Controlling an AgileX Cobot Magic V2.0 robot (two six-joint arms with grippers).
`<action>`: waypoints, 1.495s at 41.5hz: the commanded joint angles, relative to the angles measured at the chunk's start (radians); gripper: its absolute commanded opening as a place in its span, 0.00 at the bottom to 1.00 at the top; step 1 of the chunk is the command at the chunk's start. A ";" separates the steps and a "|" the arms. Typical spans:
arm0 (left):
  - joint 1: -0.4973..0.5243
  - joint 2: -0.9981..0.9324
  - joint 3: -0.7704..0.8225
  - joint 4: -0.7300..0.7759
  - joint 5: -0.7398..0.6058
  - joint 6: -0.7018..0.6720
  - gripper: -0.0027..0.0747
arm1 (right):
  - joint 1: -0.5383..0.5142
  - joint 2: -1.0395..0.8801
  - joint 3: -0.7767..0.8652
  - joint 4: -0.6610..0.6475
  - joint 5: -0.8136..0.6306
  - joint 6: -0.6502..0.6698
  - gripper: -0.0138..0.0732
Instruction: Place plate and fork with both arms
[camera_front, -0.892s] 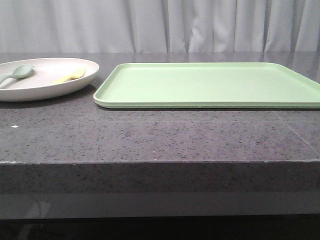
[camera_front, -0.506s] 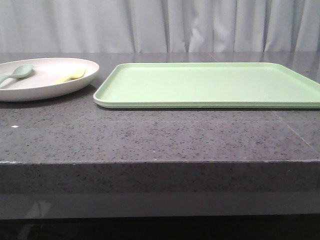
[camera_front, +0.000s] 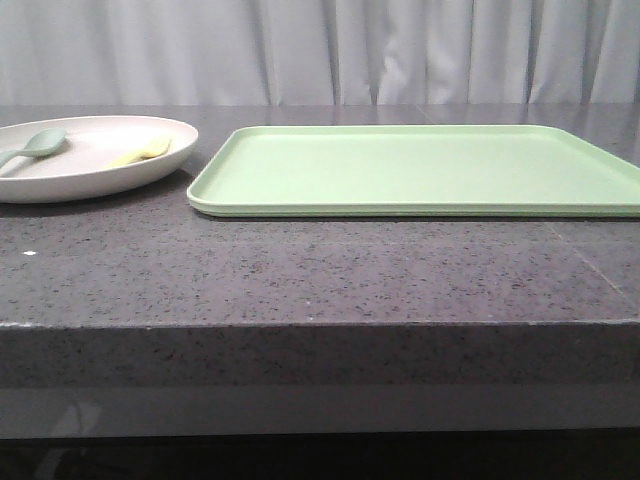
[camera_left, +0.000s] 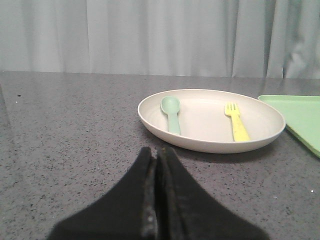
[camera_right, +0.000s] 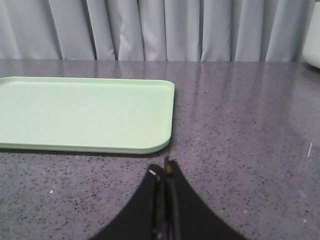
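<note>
Front, left wrist and right wrist views of the workspace. The wide, shallow, off-white round plate (camera_front: 85, 155) rests on the dark speckled stone tabletop (camera_front: 300, 270), on the robot's left, just beside but apart from the large light-green rectangular plastic tray (camera_front: 420, 168). Inside the plate lie the small pale-yellow plastic fork (camera_left: 236, 121) and a pale teal-green plastic spoon (camera_left: 172, 112), well apart from one another, both with their heads toward the grey curtain (camera_front: 320, 50) at the back. The tray holds nothing.

The left gripper (camera_left: 156, 152) hovers near the plate's front rim with its black fingers pressed together and nothing between them. The right gripper (camera_right: 163, 172) sits just off the tray's near corner, jaws likewise closed and empty. Neither arm appears in the front view. Judged from this layout, no part of the task has begun.

Risks from here: closed jaws must part before any grasp, and an approach without that would only push the plate across the smooth stone. The plate's low rim gives little to pinch, so a shallow grip could let it tip, sliding the fork and spoon together or out. The fork lies flat on a curved surface, so fingertips may skid over it. The spoon could be taken by mistake.
</note>
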 joint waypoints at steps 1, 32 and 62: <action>-0.007 -0.023 0.010 -0.009 -0.109 -0.012 0.01 | -0.004 -0.018 -0.005 -0.004 -0.093 -0.011 0.08; -0.007 0.290 -0.713 0.006 0.408 -0.012 0.01 | -0.004 0.246 -0.618 -0.054 0.361 -0.018 0.08; -0.007 0.482 -0.729 -0.004 0.412 -0.012 0.01 | -0.004 0.480 -0.638 -0.048 0.378 -0.018 0.08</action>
